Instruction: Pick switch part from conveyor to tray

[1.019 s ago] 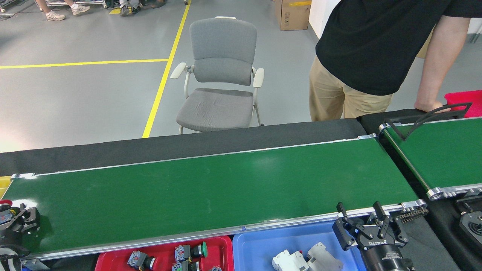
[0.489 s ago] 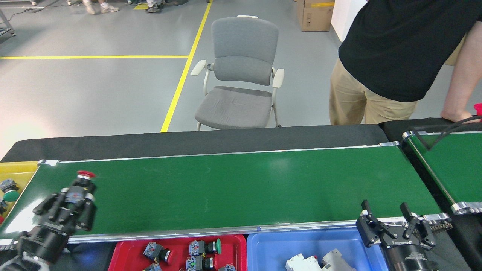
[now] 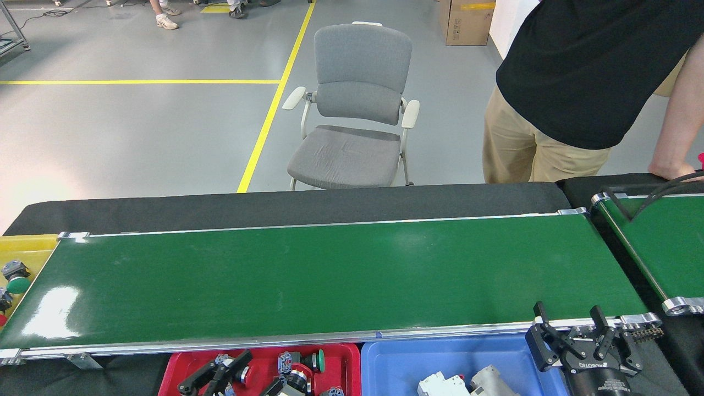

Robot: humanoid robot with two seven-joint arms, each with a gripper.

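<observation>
The conveyor (image 3: 330,280), a long dark-green belt with silver rails, carries no part. Below its near rail sits the red tray (image 3: 346,357) with several switch parts. My left gripper (image 3: 242,379) is low over this tray, its black fingers (image 3: 214,374) spread among the parts. A red-capped switch part (image 3: 298,375) lies just right of them; it is no longer held. My right gripper (image 3: 572,330) stands open and empty at the near rail's right end, beside the blue tray (image 3: 396,363).
The blue tray holds white and grey parts (image 3: 467,382). A yellow bin (image 3: 27,247) with buttons sits at the left end. A second green belt (image 3: 665,242) lies at the right. A person (image 3: 577,82) leans on the table behind it. A grey chair (image 3: 352,110) stands beyond.
My left gripper carried the red-capped switch part off the belt's left end and down into the red tray. The view shifted slightly; my right gripper hardly moved.
</observation>
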